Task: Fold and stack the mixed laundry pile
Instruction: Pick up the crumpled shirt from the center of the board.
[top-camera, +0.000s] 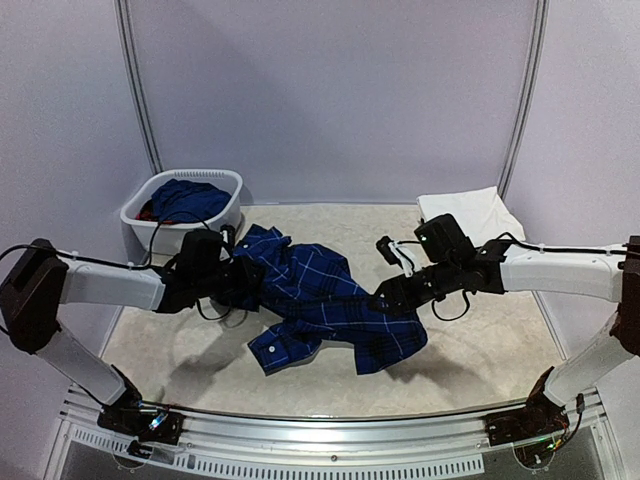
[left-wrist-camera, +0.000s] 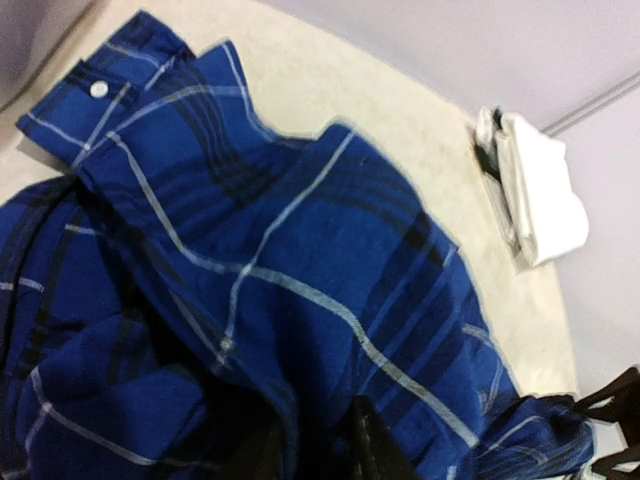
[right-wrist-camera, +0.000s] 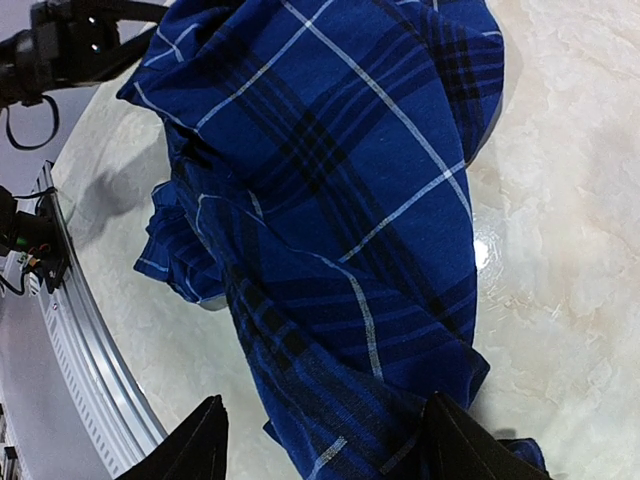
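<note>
L arm is lying low across the table's left side, bent at the elbow. Its left gripper (top-camera: 238, 278) is sitting at the left edge of the big dark-blue cloth shirt (top-camera: 320, 300) w/ thin white check lines. In the L wrist view its dark fingers (left-wrist-camera: 372, 448) are standing close together & pinching a fold of the shirt. The tips are hiding in the cloth, & that view is a bit blurry.

R arm is lying almost flat over the pale stone-look table (top-camera: 480, 335), pointing left. Its right gripper (top-camera: 385, 296) is sitting at the shirt's right side. Its fingers (right-wrist-camera: 200, 445) are standing wide apart w/ cloth running btwn them. A bit of table is showing beside one finger, so it is not squeezing.

The shirt is lying crumpled mid-table btwn both grippers; can't tell sleeves from body.

Far left, the oval white plastic basket (top-camera: 232, 200) is holding a plain blue cloth piece (top-camera: 190, 197) & a bit of red cloth (top-camera: 147, 212), too small to make out. L arm is covering the basket's front. Far right, a folded white cloth (top-camera: 468, 212) is lying at the back edge.
</note>
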